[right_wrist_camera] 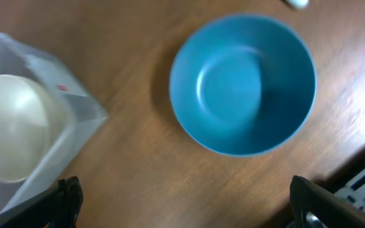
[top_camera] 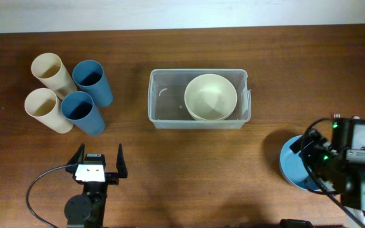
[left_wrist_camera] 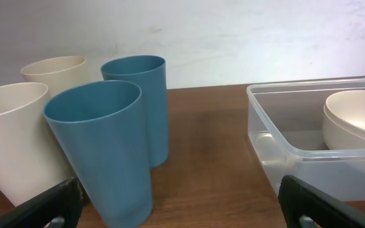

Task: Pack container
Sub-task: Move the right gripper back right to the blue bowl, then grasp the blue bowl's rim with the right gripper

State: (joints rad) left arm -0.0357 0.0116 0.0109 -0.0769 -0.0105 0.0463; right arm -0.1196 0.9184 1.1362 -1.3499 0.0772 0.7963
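At the near edge of the desk the left pincer is raised with its two fingers spread wide and nothing between them. At the near right the right pincer is likewise spread wide and empty, hanging over a blue bowl that sits upright on the wood; how high above the bowl it hangs is hard to judge, since the overhead view hides its fingertips under the arm. Farther back, near the middle of the desk, lies the container, long side toward the arms. A cream bowl rests upright in its right half, while the left half is bare. Well to the left of the container four cups stand upright, close together: a blue cup and a cream cup in front, a second blue cup and a second cream cup behind them.
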